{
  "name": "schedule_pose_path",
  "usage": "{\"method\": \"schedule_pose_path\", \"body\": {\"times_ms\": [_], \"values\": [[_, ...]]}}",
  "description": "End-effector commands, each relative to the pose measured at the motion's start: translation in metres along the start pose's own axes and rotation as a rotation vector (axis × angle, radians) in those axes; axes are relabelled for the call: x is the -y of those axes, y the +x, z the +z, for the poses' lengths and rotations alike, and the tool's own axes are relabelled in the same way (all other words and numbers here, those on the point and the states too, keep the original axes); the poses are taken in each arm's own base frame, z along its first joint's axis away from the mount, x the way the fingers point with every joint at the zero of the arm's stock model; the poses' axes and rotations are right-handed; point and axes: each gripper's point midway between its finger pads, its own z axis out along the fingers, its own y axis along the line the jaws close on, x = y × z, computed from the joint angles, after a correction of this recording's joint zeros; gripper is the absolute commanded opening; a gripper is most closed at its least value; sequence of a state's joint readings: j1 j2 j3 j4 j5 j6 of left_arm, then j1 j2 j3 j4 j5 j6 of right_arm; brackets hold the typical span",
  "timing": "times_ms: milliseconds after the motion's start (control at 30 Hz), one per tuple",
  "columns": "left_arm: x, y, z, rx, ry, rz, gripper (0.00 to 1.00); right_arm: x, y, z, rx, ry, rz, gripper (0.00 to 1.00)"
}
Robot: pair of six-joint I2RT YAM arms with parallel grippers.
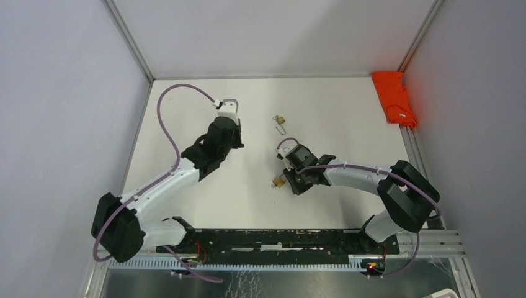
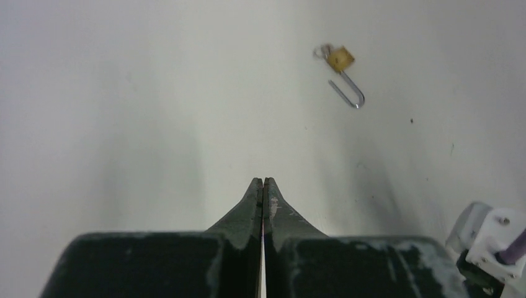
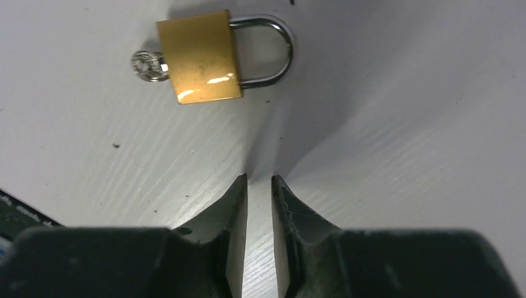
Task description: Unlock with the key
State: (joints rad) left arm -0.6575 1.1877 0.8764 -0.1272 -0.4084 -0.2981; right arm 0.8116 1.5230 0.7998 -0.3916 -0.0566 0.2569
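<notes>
Two small brass padlocks are seen on the white table (image 1: 347, 112). One brass padlock with its steel loop swung open (image 2: 341, 59) lies toward the far edge, well apart from both arms. The other brass padlock with its loop shut (image 3: 200, 57) lies about midway between the left and right edges, nearer the near edge. A small silver key (image 3: 149, 65) is stuck in the bottom of this shut padlock, so this is judged to be the one to unlock.

The right end effector (image 3: 259, 180) is held low over the table, with its fingertips pointing at the shut padlock. Its two fingers are parted by a thin gap, and nothing is pinched between them. The shut padlock lies flat just ahead of the fingertips and a little off to the key side, not touching them. Its long line, from key to loop, runs across the way the fingers point, not along it.

The left end effector (image 2: 263, 183) is pressed together and holds nothing. It is found toward the far left part of the table, well apart from the shut padlock.

The right arm is much the nearer one. For the key to be gripped, a small shift toward the key end is judged to be needed.
</notes>
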Motion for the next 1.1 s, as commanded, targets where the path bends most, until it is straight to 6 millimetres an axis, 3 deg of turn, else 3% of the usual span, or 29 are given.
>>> {"method": "schedule_pose_path", "body": {"times_ms": [0, 167, 500, 567, 867, 967, 1067], "values": [[0.028, 0.01, 0.011, -0.07, 0.119, -0.1, 0.02, 0.016, -0.016, 0.004, 0.024, 0.099, 0.0, 0.24], [0.019, 0.037, 0.019, -0.119, 0.083, -0.108, 0.02, 0.019, -0.019, 0.019, -0.018, 0.116, -0.005, 0.22], [0.048, 0.108, 0.043, -0.3, 0.214, -0.136, 0.02, 0.026, -0.038, 0.035, -0.027, 0.115, 0.01, 0.22], [0.052, 0.129, 0.045, -0.326, 0.248, -0.16, 0.02, 0.021, -0.052, 0.042, -0.022, 0.083, -0.005, 0.23], [0.056, 0.13, 0.041, -0.317, 0.276, -0.198, 0.02, -0.003, -0.098, 0.053, 0.035, -0.033, -0.038, 0.23], [0.055, 0.126, 0.04, -0.307, 0.271, -0.189, 0.02, 0.002, -0.104, 0.053, 0.045, -0.005, -0.034, 0.23], [0.055, 0.12, 0.037, -0.301, 0.273, -0.18, 0.02, 0.016, -0.116, 0.033, 0.114, 0.046, -0.023, 0.26]]}}
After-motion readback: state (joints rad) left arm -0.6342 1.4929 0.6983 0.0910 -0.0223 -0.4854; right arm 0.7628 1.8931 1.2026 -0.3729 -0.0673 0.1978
